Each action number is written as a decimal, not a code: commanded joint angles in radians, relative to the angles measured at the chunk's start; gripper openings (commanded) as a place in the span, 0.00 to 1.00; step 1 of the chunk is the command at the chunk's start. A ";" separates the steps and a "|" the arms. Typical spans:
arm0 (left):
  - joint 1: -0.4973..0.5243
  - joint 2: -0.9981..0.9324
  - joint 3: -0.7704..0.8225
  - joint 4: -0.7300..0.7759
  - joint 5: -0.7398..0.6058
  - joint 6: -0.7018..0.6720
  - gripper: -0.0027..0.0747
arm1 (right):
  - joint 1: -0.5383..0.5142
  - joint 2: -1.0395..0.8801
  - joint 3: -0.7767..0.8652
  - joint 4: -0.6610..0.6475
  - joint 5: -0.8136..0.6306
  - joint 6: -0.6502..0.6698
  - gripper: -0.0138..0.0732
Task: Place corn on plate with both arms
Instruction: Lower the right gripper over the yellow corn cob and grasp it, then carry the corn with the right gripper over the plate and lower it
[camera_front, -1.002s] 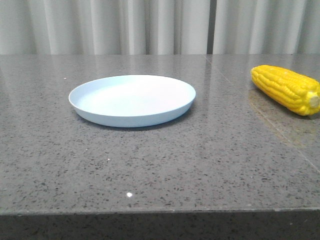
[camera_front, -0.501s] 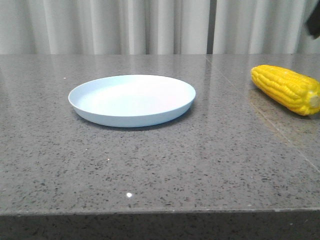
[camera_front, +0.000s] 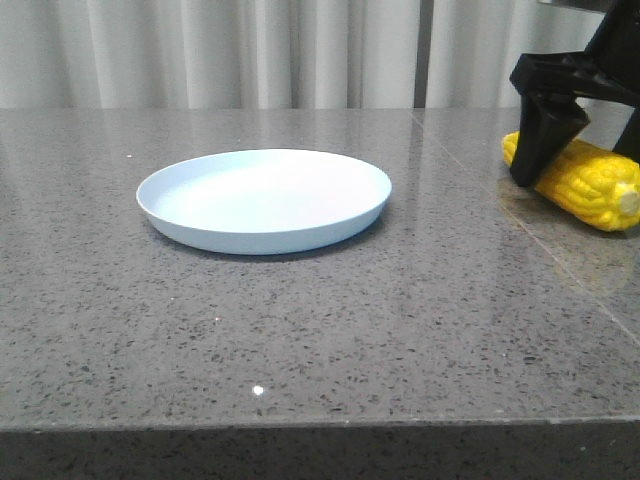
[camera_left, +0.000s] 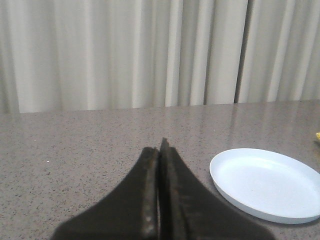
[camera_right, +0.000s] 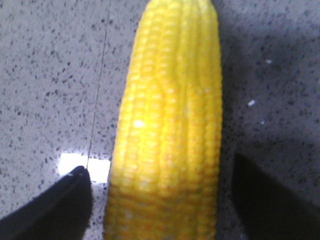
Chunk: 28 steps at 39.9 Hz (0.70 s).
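The yellow corn (camera_front: 592, 186) lies on the grey table at the far right, its pale stub end toward the front. My right gripper (camera_front: 580, 163) is open and has come down over it, one black finger (camera_front: 540, 140) on the corn's left side, the other at the frame's edge. In the right wrist view the corn (camera_right: 167, 140) lies between the open jaws of the right gripper (camera_right: 160, 167), with a gap on each side. The pale blue plate (camera_front: 265, 240) sits empty at centre left. My left gripper (camera_left: 160, 147) is shut and empty, held to the left of the plate (camera_left: 265, 185).
The grey speckled table (camera_front: 320, 340) has its front edge near the bottom of the front view. A seam (camera_front: 520, 230) runs across the top between plate and corn. Pale curtains (camera_front: 300, 50) hang behind the table.
My right gripper has come into the front view from the upper right and dropped down around the corn. The corn and the plate have not moved.
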<state>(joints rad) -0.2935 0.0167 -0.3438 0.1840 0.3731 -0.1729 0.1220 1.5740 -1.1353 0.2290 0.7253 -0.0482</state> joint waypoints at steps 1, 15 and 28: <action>-0.007 0.014 -0.024 0.003 -0.073 -0.005 0.01 | 0.001 -0.037 -0.036 0.013 -0.021 -0.009 0.62; -0.007 0.014 -0.024 0.003 -0.073 -0.005 0.01 | 0.008 -0.074 -0.036 0.037 -0.013 -0.009 0.27; -0.007 0.014 -0.024 0.003 -0.073 -0.005 0.01 | 0.218 -0.110 -0.123 -0.003 -0.014 0.137 0.27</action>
<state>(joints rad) -0.2935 0.0167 -0.3438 0.1840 0.3731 -0.1729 0.2845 1.4897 -1.1919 0.2369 0.7459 0.0313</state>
